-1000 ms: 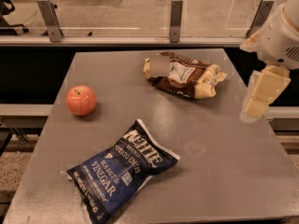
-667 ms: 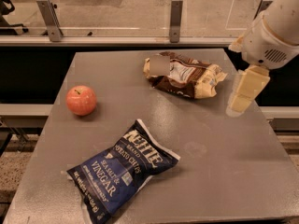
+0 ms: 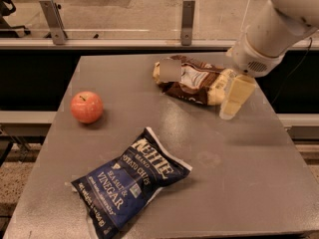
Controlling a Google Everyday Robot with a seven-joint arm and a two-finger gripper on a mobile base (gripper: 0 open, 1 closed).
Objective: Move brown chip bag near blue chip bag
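Observation:
The brown chip bag (image 3: 195, 82), dark brown with cream ends, lies wrinkled at the back right of the grey table (image 3: 234, 173). The blue chip bag (image 3: 132, 183), navy with white "Kettle" and "Sea Salt & Vinegar" lettering, lies flat at the front left, well apart from the brown bag. My gripper (image 3: 235, 97), cream-coloured on a white arm, hangs from the upper right, just beside the brown bag's right end and a little above the table. It holds nothing that I can see.
A red apple (image 3: 86, 106) sits at the table's left side. A railing with metal posts (image 3: 187, 15) runs behind the table's back edge. The table's right edge is close to the gripper.
The arm and gripper have moved left from beyond the table's right edge to beside the brown bag's right end. The bags and the apple have not moved.

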